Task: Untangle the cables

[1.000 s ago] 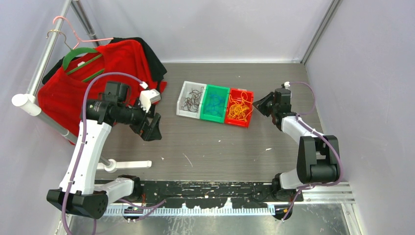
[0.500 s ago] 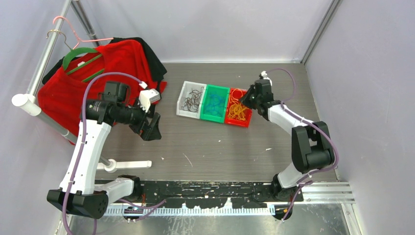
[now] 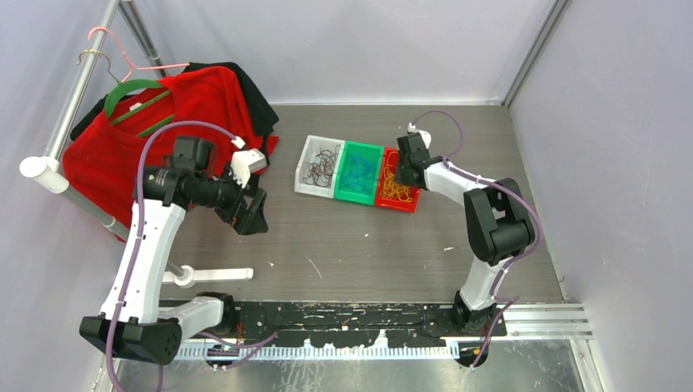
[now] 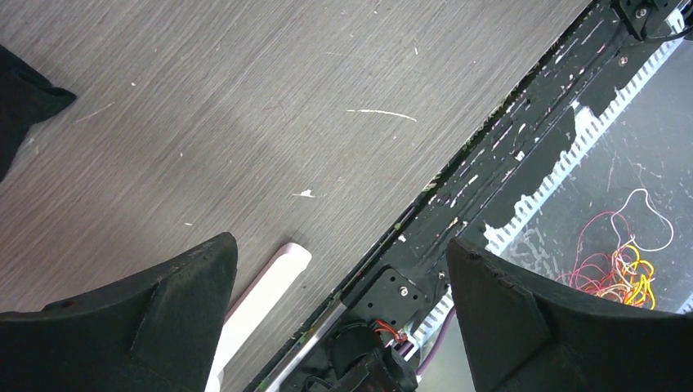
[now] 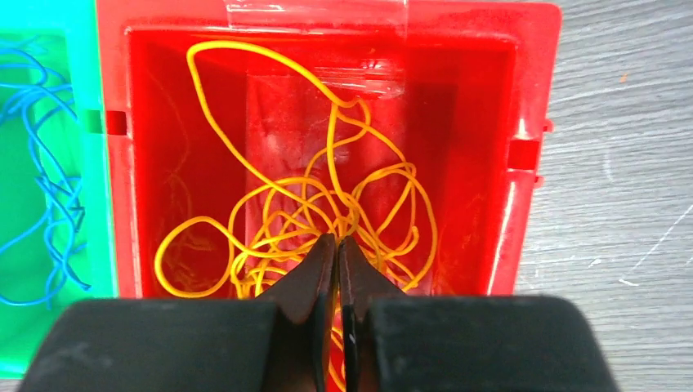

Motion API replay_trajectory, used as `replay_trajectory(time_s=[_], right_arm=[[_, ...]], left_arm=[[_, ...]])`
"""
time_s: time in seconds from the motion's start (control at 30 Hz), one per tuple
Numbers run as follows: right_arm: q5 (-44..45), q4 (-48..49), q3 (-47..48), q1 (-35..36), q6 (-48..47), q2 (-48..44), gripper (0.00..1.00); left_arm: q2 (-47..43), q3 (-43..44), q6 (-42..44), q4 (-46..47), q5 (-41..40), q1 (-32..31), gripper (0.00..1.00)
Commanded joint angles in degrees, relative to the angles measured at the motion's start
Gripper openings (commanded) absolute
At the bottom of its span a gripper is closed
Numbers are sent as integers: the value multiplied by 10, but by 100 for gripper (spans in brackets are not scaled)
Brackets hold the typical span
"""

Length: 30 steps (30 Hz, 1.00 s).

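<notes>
Three joined bins stand mid-table. The white bin [image 3: 309,181] holds dark cables [image 3: 322,166], the green bin [image 3: 359,194] holds blue cables [image 3: 357,170], and the red bin [image 5: 535,147] holds a tangle of yellow-orange cables [image 5: 330,155]. My right gripper [image 5: 337,238] hangs over the red bin, shut, its tips at the top of the yellow tangle. Yellow strands show through the slit between its fingers; I cannot tell whether one is pinched. My left gripper [image 4: 342,245] stands wide open with nothing in it, over bare table at the left [image 3: 249,214], far from the bins.
A red garment [image 3: 147,122] on a green hanger hangs from a rack [image 3: 78,90] at the back left. A white bar [image 3: 216,276] lies near the left arm's base. Thin red and yellow wires [image 4: 621,269] lie beyond the black rail at the near edge.
The right arm swung left from beside the red bin to over it, its gripper shut all the while. The left arm has not moved.
</notes>
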Motion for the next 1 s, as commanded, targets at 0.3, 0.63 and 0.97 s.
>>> replay_trajectory(time_s=[0.3,0.63,0.97], right_arm=[[7,-46,27,2,-23,-199,100],[284,112,-175,-23,-66,-383,100],[369,344,-397,-141,-92,-375,100]], left_arm=[[16,-58,-24,109,-5,26,99],[26,-211,-115,410,-34,99,99],[106,-466,-231,951,-84,119,100]])
